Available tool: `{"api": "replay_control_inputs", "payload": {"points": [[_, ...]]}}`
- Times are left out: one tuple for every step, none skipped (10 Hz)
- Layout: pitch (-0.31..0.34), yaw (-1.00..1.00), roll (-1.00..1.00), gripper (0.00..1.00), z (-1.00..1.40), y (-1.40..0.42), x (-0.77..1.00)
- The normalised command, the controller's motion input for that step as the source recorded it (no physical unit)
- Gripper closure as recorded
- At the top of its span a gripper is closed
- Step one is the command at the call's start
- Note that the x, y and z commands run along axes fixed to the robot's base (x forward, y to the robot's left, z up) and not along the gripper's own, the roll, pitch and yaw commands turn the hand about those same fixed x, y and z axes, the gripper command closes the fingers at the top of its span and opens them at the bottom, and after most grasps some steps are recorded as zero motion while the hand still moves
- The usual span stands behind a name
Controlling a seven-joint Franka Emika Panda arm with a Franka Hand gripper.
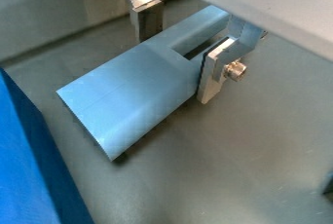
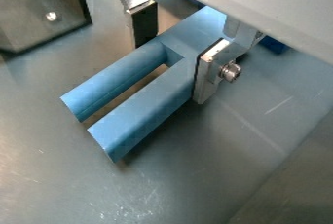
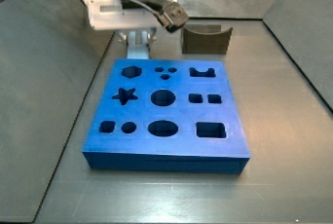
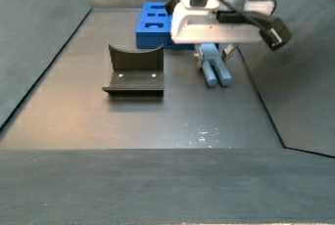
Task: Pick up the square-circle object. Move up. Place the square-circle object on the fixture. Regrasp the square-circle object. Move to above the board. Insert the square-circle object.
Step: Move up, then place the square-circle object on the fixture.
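The square-circle object (image 1: 130,96), a light blue-grey slotted peg, lies flat on the dark floor, and it also shows in the other wrist view (image 2: 130,101) and in a side view (image 4: 215,69). My gripper (image 1: 180,60) is low over one end of it and closed on it. One finger (image 1: 215,70) is against the peg's side. The other finger (image 1: 144,18) is against the opposite side. The blue board (image 3: 166,116) lies beside the peg. The dark-brown fixture (image 4: 133,70) stands apart from the peg and is empty.
The board's edge (image 1: 23,160) shows close to the peg in a wrist view. The fixture (image 2: 39,14) shows in a wrist view and at the back of the floor (image 3: 205,39) in a side view. Sloped dark walls ring the floor.
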Motion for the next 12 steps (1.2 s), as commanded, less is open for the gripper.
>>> {"api": "replay_control_inputs", "payload": {"points": [[0.027, 0.0, 0.01, 1.0, 0.62, 0.01, -0.01], [0.039, 0.0, 0.01, 1.0, 0.54, 0.01, -0.01], [0.047, -0.01, 0.02, 1.0, 0.35, 0.01, -0.01], [0.047, -0.01, 0.03, 1.0, 0.21, 0.01, -0.01], [0.0, 0.0, 0.0, 1.0, 1.0, 0.0, 0.0], [-0.004, 0.0, 0.0, 1.0, 1.0, 0.0, 0.0], [0.024, 0.0, 0.01, 1.0, 1.0, 0.0, -0.01], [0.029, 0.0, 0.01, 1.0, 1.0, 0.01, -0.02], [0.037, -0.01, 0.02, 1.0, 1.0, 0.01, -0.02], [0.039, -0.01, 0.03, 1.0, 1.0, 0.01, -0.02], [0.037, -0.01, 0.04, 1.0, 1.0, 0.02, -0.02], [0.038, -0.01, 0.04, 1.0, 1.0, 0.02, -0.03]]}}
